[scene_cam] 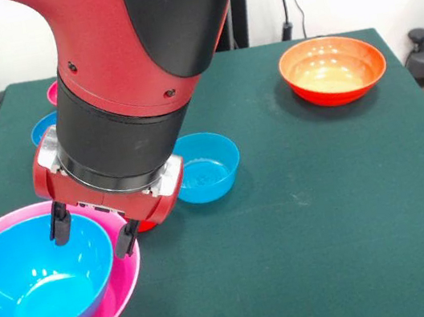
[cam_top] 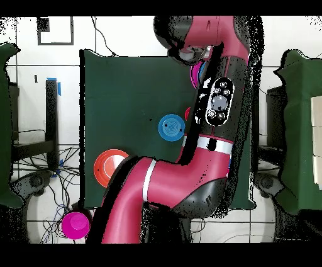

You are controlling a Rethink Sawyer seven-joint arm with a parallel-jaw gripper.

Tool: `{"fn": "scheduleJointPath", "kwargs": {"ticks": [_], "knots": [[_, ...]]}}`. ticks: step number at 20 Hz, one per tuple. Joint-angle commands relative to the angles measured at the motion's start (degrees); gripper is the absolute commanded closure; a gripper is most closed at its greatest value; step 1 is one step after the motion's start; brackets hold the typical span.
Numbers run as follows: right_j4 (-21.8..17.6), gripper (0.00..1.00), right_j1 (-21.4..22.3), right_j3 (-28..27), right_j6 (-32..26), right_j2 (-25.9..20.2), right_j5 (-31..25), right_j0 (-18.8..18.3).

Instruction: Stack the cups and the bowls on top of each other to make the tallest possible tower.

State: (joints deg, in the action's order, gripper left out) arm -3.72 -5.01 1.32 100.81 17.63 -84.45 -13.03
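The front view looks from across the dark green cloth-covered table (scene_cam: 327, 212) toward the robot, close and angled downward, so the red and black arm (scene_cam: 129, 50) fills the upper left. The overhead view looks straight down from higher up, taking in the whole table (cam_top: 119, 94), the tiled floor around it and the robot's base side at the bottom. It is turned half round against the front view. Both views share the tabletop, the arm (cam_top: 207, 157), the glossy orange plastic bowl (scene_cam: 333, 69) (cam_top: 108, 165) and the small blue plastic bowl (scene_cam: 207, 166) (cam_top: 170, 126).

No readable text, label, brand, number or sign shows in either view.
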Motion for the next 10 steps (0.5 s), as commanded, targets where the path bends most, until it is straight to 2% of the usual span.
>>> {"fn": "scheduleJointPath", "kwargs": {"ticks": [1, 10], "knots": [[1.2, 0.00, -0.7, 4.4, -13.0, -1.4, 1.8, 0.6], [1.0, 0.00, 2.1, 7.4, -11.9, -0.1, 0.6, 1.7]]}}
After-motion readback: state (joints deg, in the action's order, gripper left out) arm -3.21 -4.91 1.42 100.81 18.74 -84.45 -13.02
